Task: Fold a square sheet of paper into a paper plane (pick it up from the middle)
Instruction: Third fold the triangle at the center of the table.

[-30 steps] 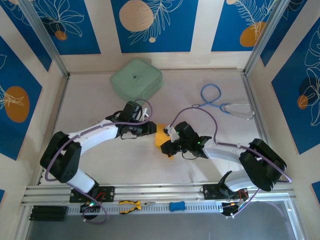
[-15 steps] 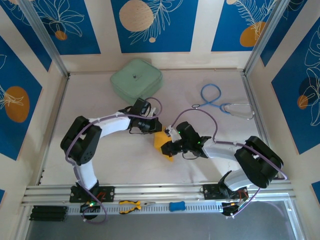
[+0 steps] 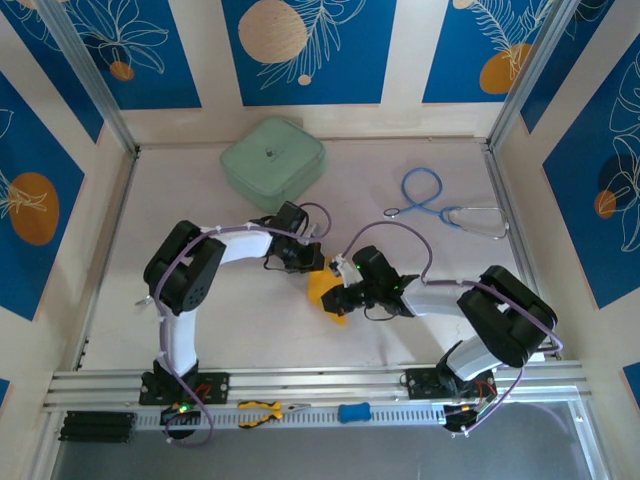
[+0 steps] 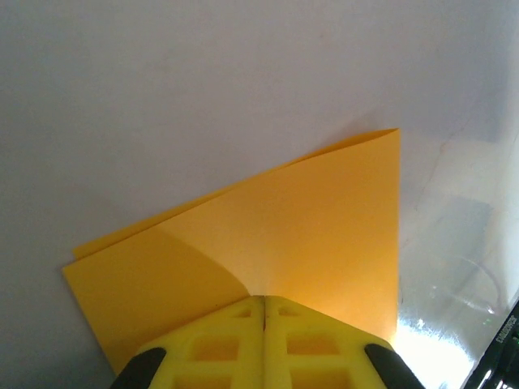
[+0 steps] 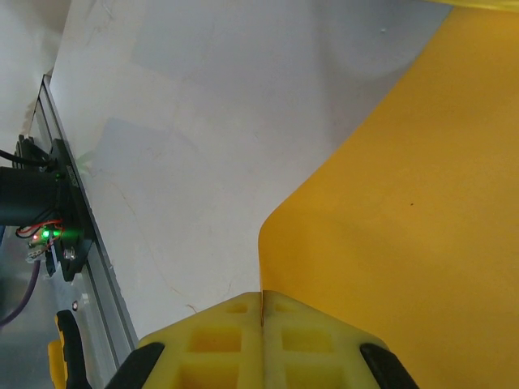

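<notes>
Mid-frame, the square sheet of paper [image 3: 322, 288] is clamped by the left tool [image 3: 314, 263] above and the right tool [image 3: 340, 296] beside it, both arms bent inward.

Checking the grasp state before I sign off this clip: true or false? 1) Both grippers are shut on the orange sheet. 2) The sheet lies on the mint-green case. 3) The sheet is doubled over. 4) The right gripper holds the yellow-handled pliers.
1) True: the left gripper and the right gripper are each shut on the sheet of paper.
2) False: the mint-green case sits at the far side of the table, apart from the sheet, which is held between the grippers mid-table.
3) True: the left wrist view shows a second layer's edge.
4) False: the pliers lie by the rail at the near edge.
</notes>
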{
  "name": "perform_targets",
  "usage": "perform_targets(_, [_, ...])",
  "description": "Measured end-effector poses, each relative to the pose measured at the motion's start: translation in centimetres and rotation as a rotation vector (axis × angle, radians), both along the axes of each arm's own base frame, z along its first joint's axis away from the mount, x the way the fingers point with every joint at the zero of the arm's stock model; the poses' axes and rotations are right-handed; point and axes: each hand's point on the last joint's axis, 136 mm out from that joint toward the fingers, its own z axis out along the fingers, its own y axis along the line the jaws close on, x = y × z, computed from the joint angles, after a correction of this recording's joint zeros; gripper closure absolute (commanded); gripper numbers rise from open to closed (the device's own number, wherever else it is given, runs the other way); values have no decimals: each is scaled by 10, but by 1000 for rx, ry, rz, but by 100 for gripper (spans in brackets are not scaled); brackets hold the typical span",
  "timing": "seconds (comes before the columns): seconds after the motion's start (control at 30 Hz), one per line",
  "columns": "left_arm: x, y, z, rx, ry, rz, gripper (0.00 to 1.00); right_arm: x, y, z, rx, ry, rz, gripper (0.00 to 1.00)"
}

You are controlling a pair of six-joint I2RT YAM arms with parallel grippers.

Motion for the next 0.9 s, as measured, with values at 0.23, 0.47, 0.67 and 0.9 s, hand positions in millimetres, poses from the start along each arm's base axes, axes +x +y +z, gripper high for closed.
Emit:
perform_targets(0.23, [0, 0, 0, 3, -9, -10, 94, 11, -10, -3, -14, 7, -45, 98])
perform_targets(0.47, [0, 0, 0, 3, -9, -11, 93, 16, -20, -10, -56, 7, -73, 98])
perform_targets(0.67, [0, 0, 0, 3, -9, -11, 94, 20, -24, -14, -83, -8, -91, 98])
perform_targets(0.9, [0, 0, 0, 3, -9, -11, 94, 26, -31, -18, -130, -24, -120, 97])
